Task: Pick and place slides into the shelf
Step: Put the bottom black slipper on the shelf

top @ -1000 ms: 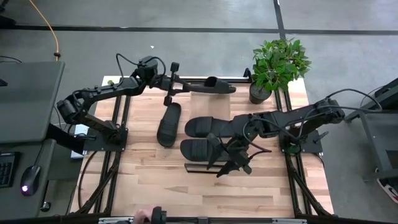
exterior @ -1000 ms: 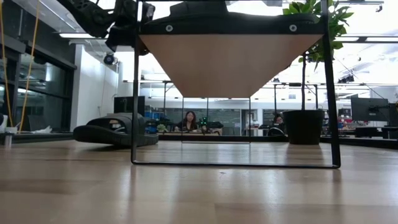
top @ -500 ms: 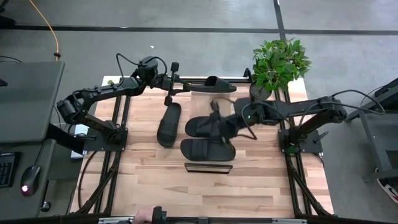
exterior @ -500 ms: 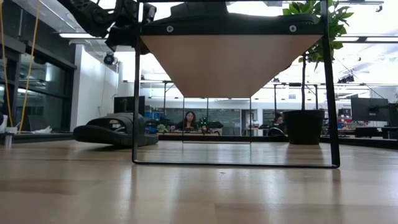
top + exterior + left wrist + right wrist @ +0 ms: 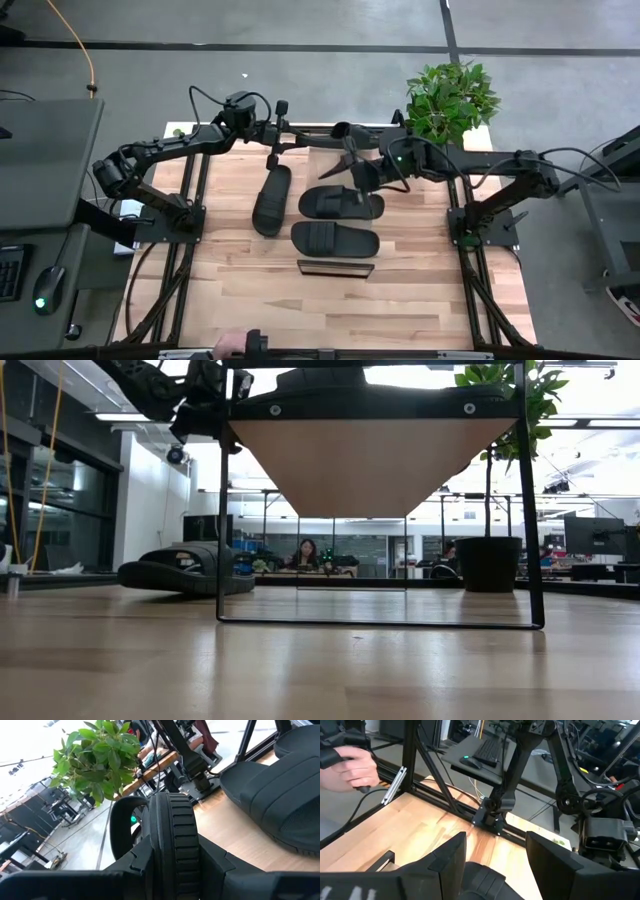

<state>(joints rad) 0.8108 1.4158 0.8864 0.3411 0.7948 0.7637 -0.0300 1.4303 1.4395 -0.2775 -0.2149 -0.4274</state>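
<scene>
Slides, four, all black, were what we counted on the table. One [image 5: 340,133] was held up above the shelf's far end, pinched at its end by the left gripper [image 5: 283,137]; in the left wrist view we saw that sandal's ribbed sole edge [image 5: 172,840] clamped between the dark fingers [image 5: 220,862]. Two more slides [image 5: 341,204] [image 5: 334,239] lay side by side on top of the shelf [image 5: 420,290] near the middle, and a fourth [image 5: 271,198] lay lengthwise just to their left, also seen in the low view [image 5: 180,572] beside the shelf's frame [image 5: 222,510].

Right gripper [image 5: 352,158] hovered beside the held sandal and above the upper of the paired slides, its fingers [image 5: 451,852] spread apart with nothing between them.

Potted plant [image 5: 447,100] stood at the far right corner. Dark front bar [image 5: 335,268] of the shelf's frame stood nearer the front edge. A person's hand [image 5: 350,767] held a black grip beyond the table frame.
</scene>
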